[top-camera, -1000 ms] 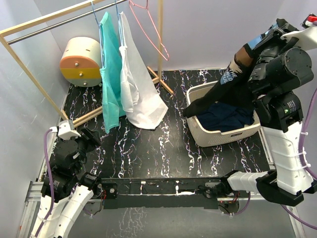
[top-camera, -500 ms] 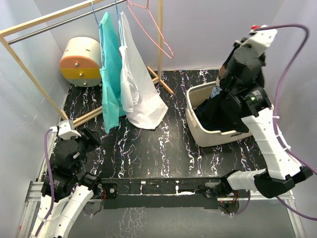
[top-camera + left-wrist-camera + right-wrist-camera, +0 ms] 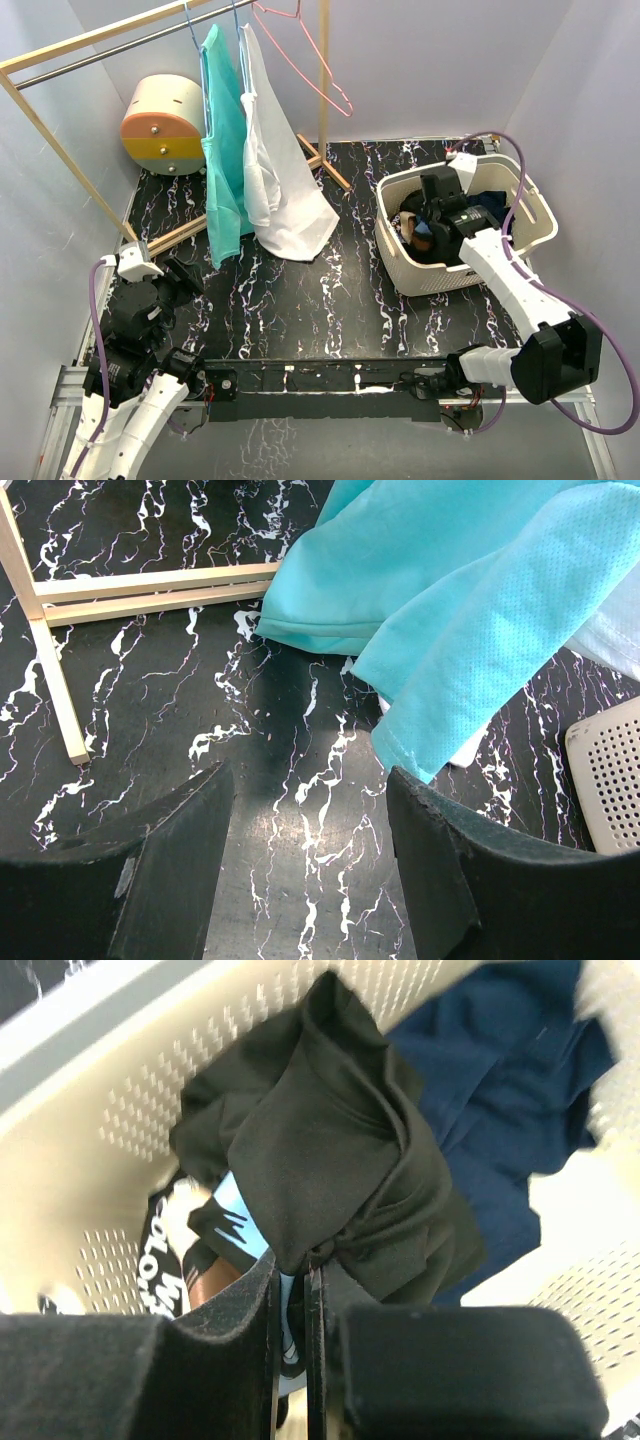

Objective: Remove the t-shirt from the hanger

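Black t-shirt [image 3: 340, 1160], partly hidden behind the right gripper [image 3: 292, 1280] clenched on it, sits crumpled just ahead of the fingers inside the cream basket [image 3: 90, 1090], its pale-blue print mostly folded away. Navy cloth [image 3: 500, 1090] lies beyond. Marbled black table [image 3: 200, 680] shows beneath the left gripper [image 3: 308, 780], whose jaws are spread and hold nothing.

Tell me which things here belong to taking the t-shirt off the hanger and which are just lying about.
For the job:
black t-shirt, clamped in the shut right gripper
empty pink hanger
white basket holding the shirt

Lying about:
teal shirt and white shirt, hanging on the rack
navy garment in the basket
round drawer unit
left gripper, open and empty
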Robot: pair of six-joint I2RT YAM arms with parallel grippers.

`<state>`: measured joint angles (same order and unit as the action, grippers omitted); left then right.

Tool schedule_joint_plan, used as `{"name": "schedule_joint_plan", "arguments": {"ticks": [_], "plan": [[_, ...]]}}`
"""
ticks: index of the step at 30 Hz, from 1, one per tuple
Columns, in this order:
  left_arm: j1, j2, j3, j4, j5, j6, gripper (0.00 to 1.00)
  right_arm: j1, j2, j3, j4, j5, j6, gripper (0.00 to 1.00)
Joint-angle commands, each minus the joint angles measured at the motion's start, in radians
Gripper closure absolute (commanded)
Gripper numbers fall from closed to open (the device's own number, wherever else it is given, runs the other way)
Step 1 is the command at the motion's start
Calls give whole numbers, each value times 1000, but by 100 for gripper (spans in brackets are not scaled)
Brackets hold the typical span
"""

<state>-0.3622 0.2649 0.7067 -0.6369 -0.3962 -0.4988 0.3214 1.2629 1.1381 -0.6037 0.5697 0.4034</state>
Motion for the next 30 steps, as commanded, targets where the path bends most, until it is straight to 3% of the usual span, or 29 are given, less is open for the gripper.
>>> {"name": "schedule_joint_plan", "arguments": {"ticks": [1,8,10,14,16,18,19,20,21,25,26,28,29,30], "plan": [[-1,10,4,8,0,2,39,-5,-53,-73,17,-169,86,91],[0,7,5,4,-5,-4,25,-5,-39,-62,-41,-177,86,57],[0,5,5,4,-6,-4,24,-5,-71,-33,-36,-177,70,38],[-1,9,4,4,-6,-4,24,-5,-116,69,-40,-239,34,36],[0,12,4,4,-4,-4,24,-4,-126,138,-32,-343,13,39],[0,14,4,5,-3,-4,24,-2,-127,204,10,-500,-11,49],[0,13,4,4,-3,-4,24,5,-123,242,21,-568,-18,59],[0,14,5,4,-3,-4,24,17,-110,287,23,-621,-22,83],[0,13,5,4,-3,-4,24,37,-94,330,18,-651,-21,91],[0,7,5,5,-4,-4,24,228,7,558,-14,-619,-69,92],[-1,6,5,4,-4,-4,24,295,50,621,-32,-583,-87,89],[0,6,5,5,-4,-4,24,390,157,794,-96,-541,-117,72],[0,7,5,5,-4,-4,24,415,240,886,-129,-539,-128,55],[0,7,4,4,-5,-4,24,427,302,989,-166,-537,-132,31]]}}
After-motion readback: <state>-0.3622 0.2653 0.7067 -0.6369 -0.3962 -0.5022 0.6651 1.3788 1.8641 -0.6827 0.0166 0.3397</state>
